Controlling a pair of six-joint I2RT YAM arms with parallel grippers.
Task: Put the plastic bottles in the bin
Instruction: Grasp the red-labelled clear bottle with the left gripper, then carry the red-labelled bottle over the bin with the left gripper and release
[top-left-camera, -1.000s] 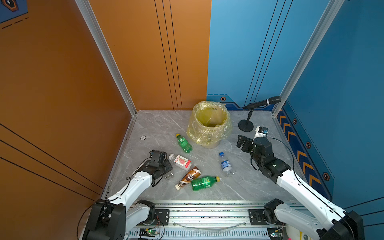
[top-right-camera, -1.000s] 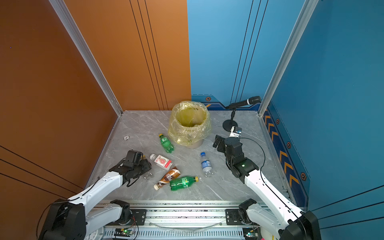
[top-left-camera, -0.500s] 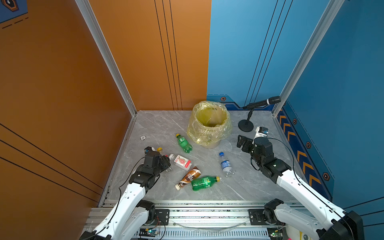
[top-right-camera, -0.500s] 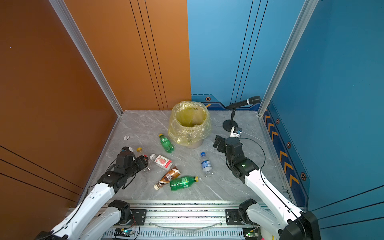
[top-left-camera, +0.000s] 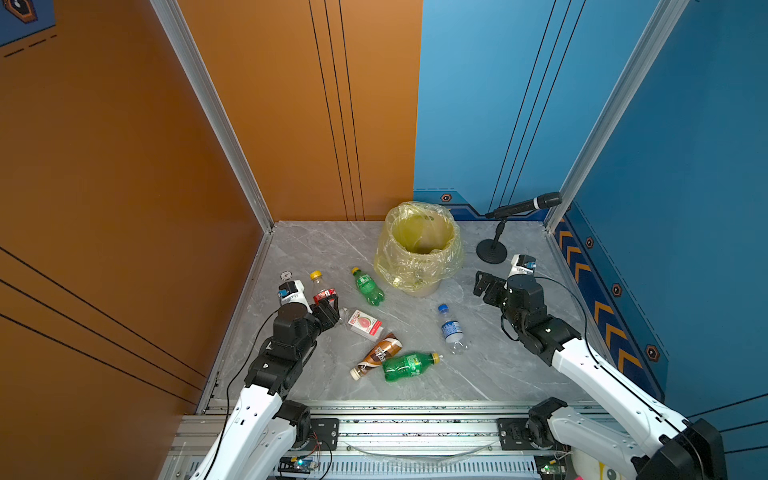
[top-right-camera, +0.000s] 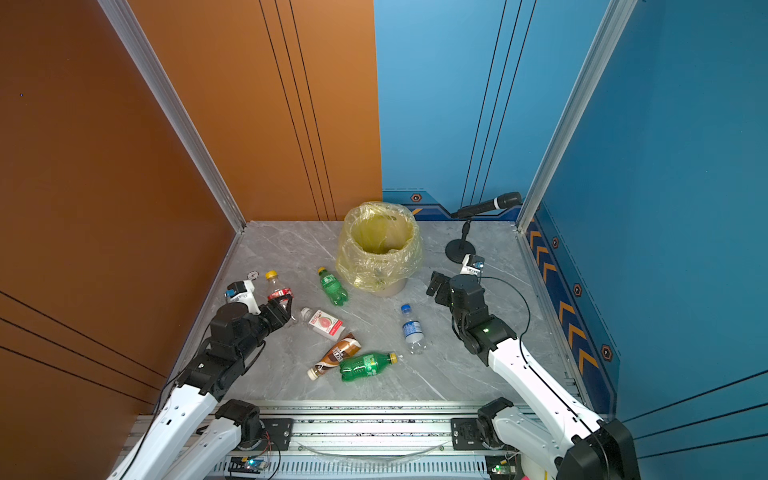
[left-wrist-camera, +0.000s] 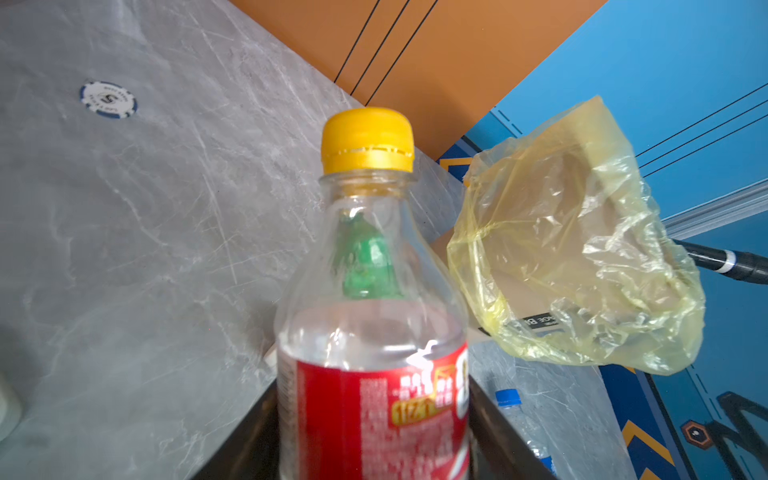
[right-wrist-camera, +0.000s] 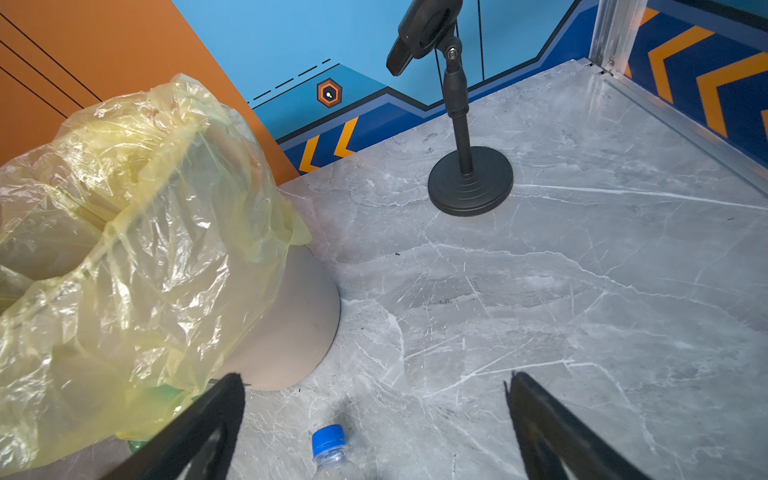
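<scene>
1. Left hand: pinching the red-label bottle low on its body, yellow cap up and slightly tilted. A second ago this hand was down at the desk beside the square bottle. It now stands raised, and the bottle looks clear of the surface.
2. Right hand: spread wide with nothing between the fingers, in the same place as a second ago. It hovers near the bin, with the blue-cap bottle below it.
3. Bin: upright at the back of the desk, bag-lined, mouth open. It is well apart from the lifted bottle, and its contents cannot be made out.
4. Lying on the desk:
   - green bottle, just beside the bin
   - square bottle, close to the left hand
   - brown bottle, alongside a second green bottle and seemingly touching it
   - blue-cap bottle, apart from the rest
5. Other items: chip near the left edge; microphone on its stand at the back right.
6. Assessment: the pick looks complete, and the carry across to the bin mouth is the step in hand. Five bottles are left lying on the desk.
</scene>
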